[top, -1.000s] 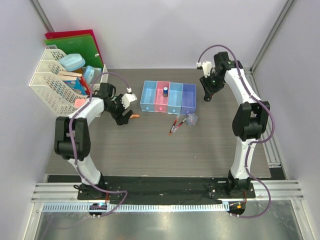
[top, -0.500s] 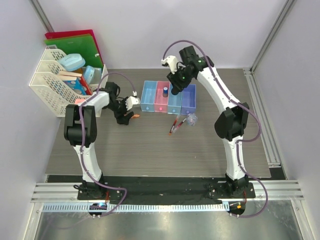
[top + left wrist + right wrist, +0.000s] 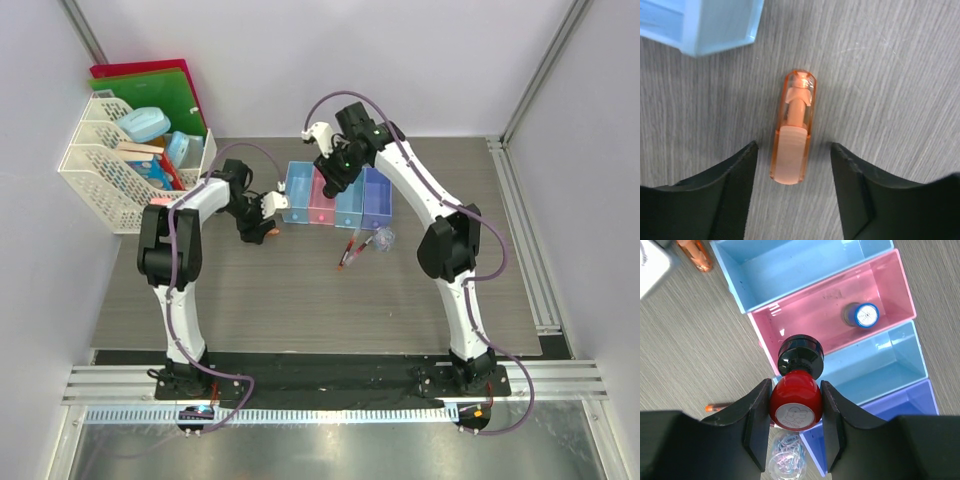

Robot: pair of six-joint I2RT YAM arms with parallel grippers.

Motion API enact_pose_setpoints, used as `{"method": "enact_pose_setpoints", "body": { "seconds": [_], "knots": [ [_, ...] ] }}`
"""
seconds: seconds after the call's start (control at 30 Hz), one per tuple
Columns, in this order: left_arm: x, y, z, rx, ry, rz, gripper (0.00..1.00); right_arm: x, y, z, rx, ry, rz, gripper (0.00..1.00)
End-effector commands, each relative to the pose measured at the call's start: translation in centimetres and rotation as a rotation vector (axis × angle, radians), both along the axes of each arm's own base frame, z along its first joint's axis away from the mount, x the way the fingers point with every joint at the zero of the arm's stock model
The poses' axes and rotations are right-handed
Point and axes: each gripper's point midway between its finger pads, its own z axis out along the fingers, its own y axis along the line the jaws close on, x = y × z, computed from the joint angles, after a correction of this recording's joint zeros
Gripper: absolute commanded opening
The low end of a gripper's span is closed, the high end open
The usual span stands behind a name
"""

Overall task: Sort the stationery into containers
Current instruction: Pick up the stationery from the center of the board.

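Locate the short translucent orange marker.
Left wrist view: the orange marker lies on the grey table between the left gripper's open fingers, untouched, beside the corner of the leftmost light blue plastic bin.

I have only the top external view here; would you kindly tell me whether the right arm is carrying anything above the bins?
Observer: Yes, the right fingers are clamped on a black-knobbed red stamp.
Operator: Thank you; which bin lies beneath it?
Observer: In the right wrist view it overlaps the pink bin, which holds a blue-capped piece.
Operator: And the left fingers, are they gripping anything?
Observer: No; the orange marker lies on the table between them, with gaps on both sides.
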Motion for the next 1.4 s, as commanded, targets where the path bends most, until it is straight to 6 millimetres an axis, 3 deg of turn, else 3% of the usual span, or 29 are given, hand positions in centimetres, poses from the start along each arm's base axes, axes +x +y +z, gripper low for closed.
{"method": "enact_pose_setpoints", "body": {
  "seconds": [0.0, 0.1, 0.6, 0.8, 1.1, 1.2, 1.27, 1.3, 1.37],
  "knots": [
    [0.0, -0.3, -0.4, 0.026, 0.033, -0.018, 0.58, 0.8, 1.5, 0.5, 0.042, -0.034, 0.008, 0.08],
    [-0.3, -0.4, -0.8, 0.039, 0.047, -0.025, 0.55, 1.1, 1.7, -0.2, 0.038, -0.032, 0.006, 0.08],
    [-2.0, -0.1, -0.9, 0.071, 0.101, -0.049, 0.00, 2.6, 2.8, -3.3, 0.018, -0.038, 0.000, 0.08],
    [-2.9, -0.2, 0.7, 0.052, 0.101, -0.039, 0.00, 2.8, 3.3, -5.2, -0.005, -0.024, 0.005, 0.09],
    [-3.0, -1.5, 6.1, -0.088, 0.031, 0.032, 0.00, 2.8, 3.7, -7.7, -0.038, -0.004, 0.010, 0.12],
    [-2.5, -1.6, 7.6, -0.125, -0.018, 0.056, 0.00, 2.6, 4.1, -8.0, -0.051, -0.009, 0.017, 0.21],
    [-2.3, -1.7, 8.3, -0.138, -0.044, 0.066, 0.00, 2.3, 4.5, -8.0, -0.054, -0.012, 0.027, 0.33],
    [-2.3, -1.7, 8.3, -0.139, -0.050, 0.068, 0.00, 2.4, 4.5, -7.7, -0.055, -0.021, 0.024, 0.44],
    [-2.4, -1.6, 8.7, -0.144, -0.056, 0.077, 0.00, 2.3, 4.7, -7.2, -0.048, -0.029, 0.026, 0.49]
  ]
}}
